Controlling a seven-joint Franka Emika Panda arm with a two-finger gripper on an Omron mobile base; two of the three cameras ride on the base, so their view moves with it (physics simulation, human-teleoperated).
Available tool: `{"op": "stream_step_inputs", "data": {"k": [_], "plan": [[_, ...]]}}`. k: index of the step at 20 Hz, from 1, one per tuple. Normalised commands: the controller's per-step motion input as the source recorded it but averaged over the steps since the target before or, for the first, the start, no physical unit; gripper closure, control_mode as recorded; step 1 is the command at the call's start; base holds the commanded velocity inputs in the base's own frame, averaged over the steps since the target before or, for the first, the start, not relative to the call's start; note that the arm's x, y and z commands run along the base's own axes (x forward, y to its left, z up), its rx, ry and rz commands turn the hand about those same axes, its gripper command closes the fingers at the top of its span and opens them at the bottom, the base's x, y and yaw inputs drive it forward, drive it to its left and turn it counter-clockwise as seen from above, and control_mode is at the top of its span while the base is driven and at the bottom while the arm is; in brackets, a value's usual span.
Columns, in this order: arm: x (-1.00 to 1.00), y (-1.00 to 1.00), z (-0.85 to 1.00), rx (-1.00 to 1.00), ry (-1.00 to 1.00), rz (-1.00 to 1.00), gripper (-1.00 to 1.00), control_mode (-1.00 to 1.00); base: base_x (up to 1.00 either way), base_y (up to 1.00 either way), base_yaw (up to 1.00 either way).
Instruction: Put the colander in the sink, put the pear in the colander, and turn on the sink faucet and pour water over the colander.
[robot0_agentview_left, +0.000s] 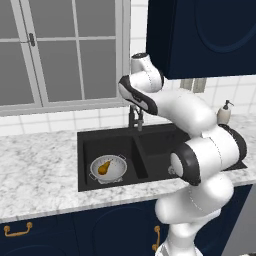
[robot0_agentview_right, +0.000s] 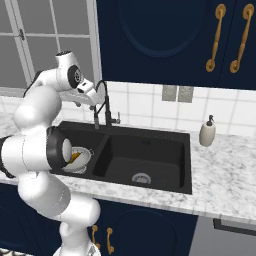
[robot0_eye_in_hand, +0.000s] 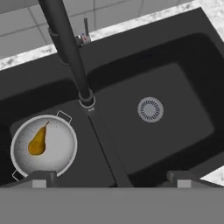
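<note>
Left base view: I am seeing the colander (robot0_agentview_left: 108, 168) sitting in the sink's (robot0_agentview_left: 150, 131) left basin, the pear (robot0_agentview_left: 104, 167) lying inside it; those two steps look done.
Right base view: I am finding the sink faucet (robot0_agentview_right: 103, 102) standing behind the sink's divider, no water running.
Hand view: I am holding the tool (robot0_eye_in_hand: 111, 178) spread wide and empty above the sink, the spout ending over the divider beside the colander; turning the water on remains.

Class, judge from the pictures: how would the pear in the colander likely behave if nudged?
The pear lies on its side, rounded, so it would probably roll. The colander has a curved bowl that would likely steer it back to the middle. Its smooth skin may be slippery.
</note>
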Motion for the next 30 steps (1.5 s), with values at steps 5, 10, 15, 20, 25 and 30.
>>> {"op": "stream_step_inputs", "data": {"k": [5,10,15,20,25,30], "plan": [[0.38,0.00,0.28,0.03,0.28,0.00,-1.00,-1.00,0.00,0.00,0.00],[0.48,0.00,0.06,0.06,0.23,0.00,-1.00,-1.00,0.00,0.00,0.00],[0.47,-0.11,-0.32,0.06,0.03,0.00,-1.00,-1.00,0.00,0.00,0.00],[0.62,0.01,-0.30,0.00,0.02,0.00,-1.00,-1.00,0.00,0.00,0.00],[0.50,0.17,-0.36,0.00,0.00,0.00,-1.00,-1.00,0.00,0.00,0.00],[0.53,0.03,-0.35,0.00,0.01,0.00,-1.00,-1.00,0.00,0.00,0.00]]}}
